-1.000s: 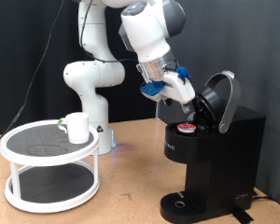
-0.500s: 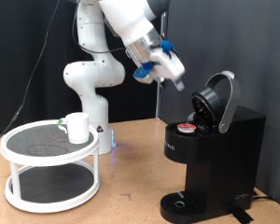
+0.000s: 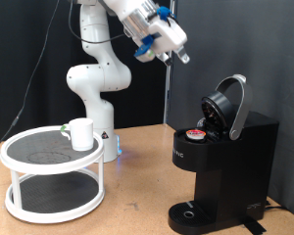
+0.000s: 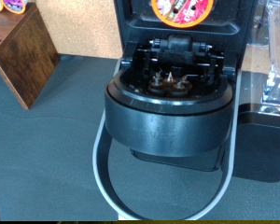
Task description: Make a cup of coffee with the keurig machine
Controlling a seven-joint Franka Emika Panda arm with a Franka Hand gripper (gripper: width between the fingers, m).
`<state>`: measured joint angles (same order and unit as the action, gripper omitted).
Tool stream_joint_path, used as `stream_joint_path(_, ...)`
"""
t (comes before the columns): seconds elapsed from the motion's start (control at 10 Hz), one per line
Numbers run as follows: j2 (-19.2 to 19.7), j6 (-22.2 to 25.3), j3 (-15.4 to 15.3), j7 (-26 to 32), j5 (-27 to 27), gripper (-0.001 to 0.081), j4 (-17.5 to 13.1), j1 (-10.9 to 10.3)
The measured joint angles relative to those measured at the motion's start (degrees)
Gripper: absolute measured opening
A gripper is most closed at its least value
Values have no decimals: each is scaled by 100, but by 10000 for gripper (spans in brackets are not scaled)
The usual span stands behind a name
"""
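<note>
The white arm reaches up and over from its base, its wrist tilted so the gripper [image 3: 179, 56] hangs high in the air, well above the keurig machine [image 3: 223, 162] and toward the exterior view's left of its raised lid [image 3: 230, 105]. Nothing shows between the fingers, which are spread wide open; the wrist view shows no fingers at all.

The keurig machine stands open, its rounded lid hinged back. A pod [image 3: 196, 134] with a red top sits in the brew chamber just under the lid. The wrist view looks down at the lid's underside [image 4: 168, 103], where the piercing needles show, with the pod's colourful top [image 4: 181, 8] at the frame's edge.

The cup [image 3: 81, 133] stands upright on the top tier of a white round two-tier stand [image 3: 49, 176], well apart from the machine, to the exterior view's left of it.
</note>
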<state>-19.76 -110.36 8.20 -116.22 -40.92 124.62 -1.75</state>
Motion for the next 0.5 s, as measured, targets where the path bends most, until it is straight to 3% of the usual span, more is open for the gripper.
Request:
stream_joint_path(0.2,11,-60,-15,-24,-126,734,29,-10)
stream_joint_path(0.5,134,-387,-191,-106,-987,734,-110,-175)
